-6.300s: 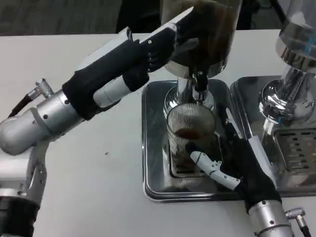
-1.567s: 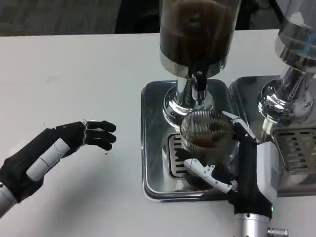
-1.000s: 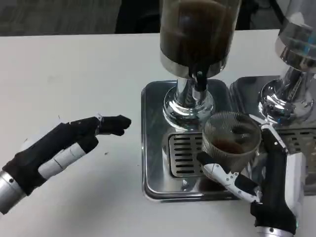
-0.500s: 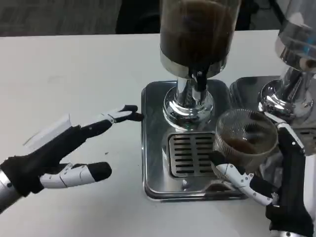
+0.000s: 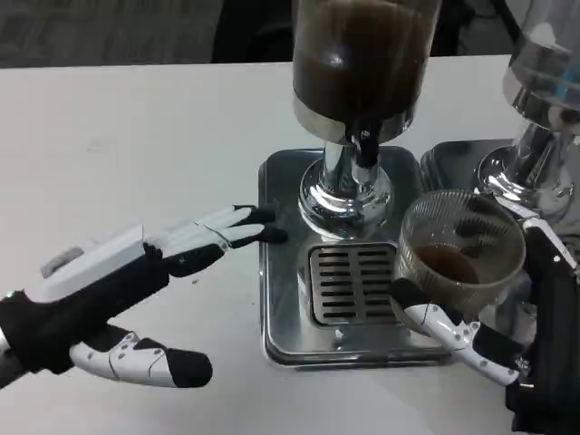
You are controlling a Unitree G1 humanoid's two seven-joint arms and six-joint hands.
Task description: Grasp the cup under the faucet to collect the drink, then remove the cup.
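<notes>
Cup (image 5: 460,252) with dark drink is gripped by the right hand (image 5: 535,335) over the drip tray's (image 5: 281,272) right edge, clear of the faucet (image 5: 364,149). Left hand (image 5: 118,290) is held spread, empty, fingertips at the tray's left edge.

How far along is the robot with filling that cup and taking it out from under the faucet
Filling looks done: the ribbed cup holds dark drink. Removal is in hand: the right hand grips the cup right of the faucet, over the right edge of the drip tray, whose grate lies bare. The left hand waits open by the tray. Left: setting the cup down clear of the machine.
</notes>
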